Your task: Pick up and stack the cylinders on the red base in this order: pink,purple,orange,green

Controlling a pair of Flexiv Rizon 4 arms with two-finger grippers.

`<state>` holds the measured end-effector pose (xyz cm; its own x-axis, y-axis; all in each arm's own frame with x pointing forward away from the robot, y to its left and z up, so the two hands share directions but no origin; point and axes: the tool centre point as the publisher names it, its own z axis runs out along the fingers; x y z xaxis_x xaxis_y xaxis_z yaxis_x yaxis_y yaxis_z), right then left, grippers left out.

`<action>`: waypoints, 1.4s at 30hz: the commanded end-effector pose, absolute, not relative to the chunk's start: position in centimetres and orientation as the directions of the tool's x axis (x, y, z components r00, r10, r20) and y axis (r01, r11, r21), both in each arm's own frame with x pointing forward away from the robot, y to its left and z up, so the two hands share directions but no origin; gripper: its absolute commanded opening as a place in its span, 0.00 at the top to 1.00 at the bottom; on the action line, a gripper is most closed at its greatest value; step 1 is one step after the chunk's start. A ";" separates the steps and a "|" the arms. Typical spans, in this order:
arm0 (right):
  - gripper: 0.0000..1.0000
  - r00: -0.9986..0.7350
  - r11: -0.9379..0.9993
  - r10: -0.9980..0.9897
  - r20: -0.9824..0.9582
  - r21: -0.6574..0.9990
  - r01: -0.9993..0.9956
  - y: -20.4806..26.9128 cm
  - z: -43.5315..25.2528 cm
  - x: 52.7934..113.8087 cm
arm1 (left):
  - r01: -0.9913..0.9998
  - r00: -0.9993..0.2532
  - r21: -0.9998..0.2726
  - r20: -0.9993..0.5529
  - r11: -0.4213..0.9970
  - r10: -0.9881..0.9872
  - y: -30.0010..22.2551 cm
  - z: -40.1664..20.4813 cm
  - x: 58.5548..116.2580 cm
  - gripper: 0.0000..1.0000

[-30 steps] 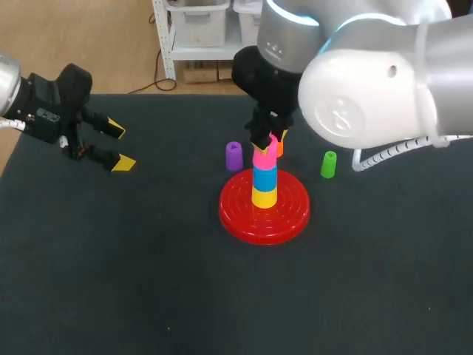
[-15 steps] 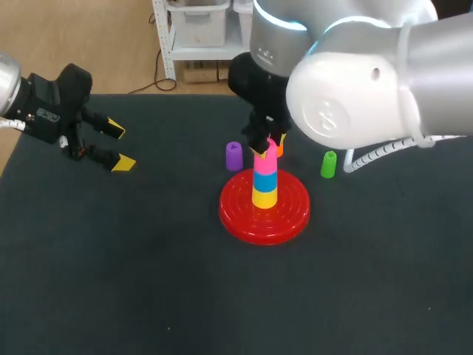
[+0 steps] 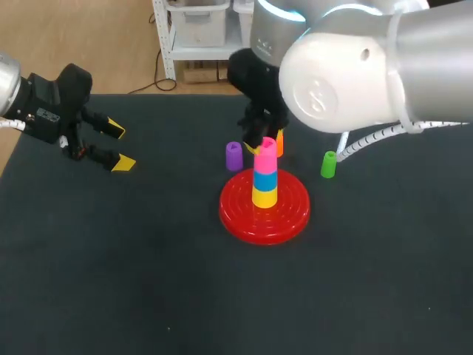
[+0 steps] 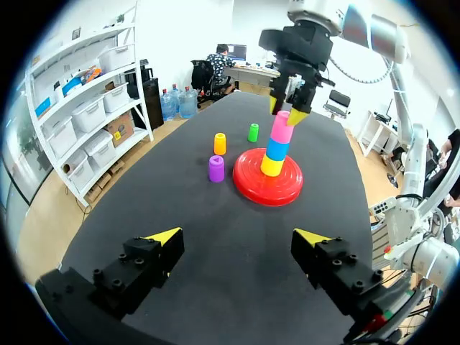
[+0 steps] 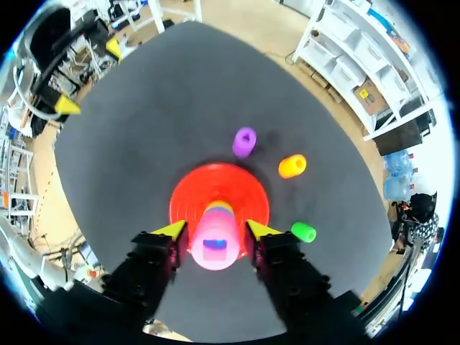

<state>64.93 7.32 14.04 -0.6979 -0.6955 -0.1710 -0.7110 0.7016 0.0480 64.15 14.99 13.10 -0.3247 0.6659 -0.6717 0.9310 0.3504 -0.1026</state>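
The red base holds a stack of a yellow, a blue and, on top, the pink cylinder. My right gripper hangs just above the pink cylinder, open, its fingers on either side with small gaps. The purple cylinder stands left of the base, the orange cylinder behind it and partly hidden by the gripper, the green cylinder to its right. My left gripper is open and empty at the table's far left; from its wrist, the left gripper faces the stack.
The dark table spreads wide in front of the base and on the left. The right arm's bulky white body looms over the back right of the table.
My right gripper has opened and moved a little left by the pink cylinder, which stays on the stack. The left arm has not moved.
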 end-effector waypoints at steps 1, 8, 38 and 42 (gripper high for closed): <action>0.00 -0.692 0.704 -0.680 -0.241 0.050 -0.709 6.9 16.5 64.8 | 0.931 -0.322 -0.101 -0.674 0.350 0.664 15.1 13.0 64.1 0.00; 0.00 -0.679 0.694 -0.692 -0.245 0.030 -0.719 9.5 15.7 68.3 | 0.931 -0.322 -0.101 -0.674 0.350 0.664 15.1 13.0 64.1 0.00; 0.00 -0.756 0.756 -0.654 -0.005 0.000 -0.654 13.0 4.6 75.7 | 0.931 -0.322 -0.101 -0.674 0.350 0.664 15.1 13.0 64.1 0.00; 0.00 -0.764 0.764 -0.645 0.006 0.010 -0.645 12.9 3.8 75.2 | 0.931 -0.322 -0.101 -0.674 0.350 0.664 15.1 13.0 64.1 0.00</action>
